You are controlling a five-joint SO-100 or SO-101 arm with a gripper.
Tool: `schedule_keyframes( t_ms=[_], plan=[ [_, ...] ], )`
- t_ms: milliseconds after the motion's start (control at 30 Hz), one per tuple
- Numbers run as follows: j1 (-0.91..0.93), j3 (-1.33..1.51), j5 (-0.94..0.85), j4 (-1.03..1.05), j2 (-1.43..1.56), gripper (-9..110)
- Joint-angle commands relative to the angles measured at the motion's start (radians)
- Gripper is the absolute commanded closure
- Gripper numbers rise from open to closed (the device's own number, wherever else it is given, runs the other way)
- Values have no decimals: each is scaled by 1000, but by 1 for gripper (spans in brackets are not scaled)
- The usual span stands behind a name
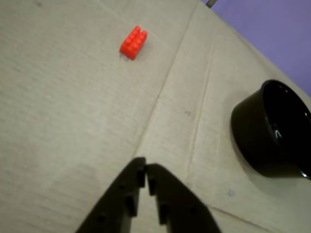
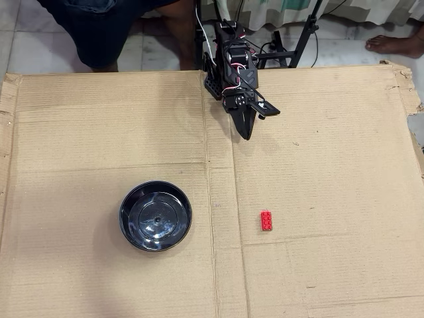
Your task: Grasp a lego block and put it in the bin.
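Note:
The lego block (image 1: pixel 133 42) (image 2: pixel 266 220) is a small red studded brick lying alone on the cardboard. The bin (image 1: pixel 272 131) (image 2: pixel 156 215) is a glossy black bowl, empty, standing to the left of the brick in the overhead view. My gripper (image 1: pixel 146 170) (image 2: pixel 247 136) is black, shut, with nothing between its fingers. It hangs over the cardboard well short of the brick, near the arm's base at the top of the overhead view.
A large cardboard sheet (image 2: pixel 331 165) covers the work surface, with a fold line down its middle. A person's legs (image 2: pixel 106 26) and a bare foot (image 2: pixel 397 43) are beyond the far edge. A stand's black legs (image 2: pixel 305 33) rise behind the arm.

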Motion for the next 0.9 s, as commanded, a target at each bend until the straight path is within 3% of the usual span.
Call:
schedule_keyframes(
  t_ms=[0,267,500,867],
  plan=[
    [-6,-120,130,-18,-92,101],
    [-23,-385,293,-18,-436,100],
    [-98,-657,480,-20,-739,85],
    [-115,-1068,704,-20,-1189,83]
  ],
)
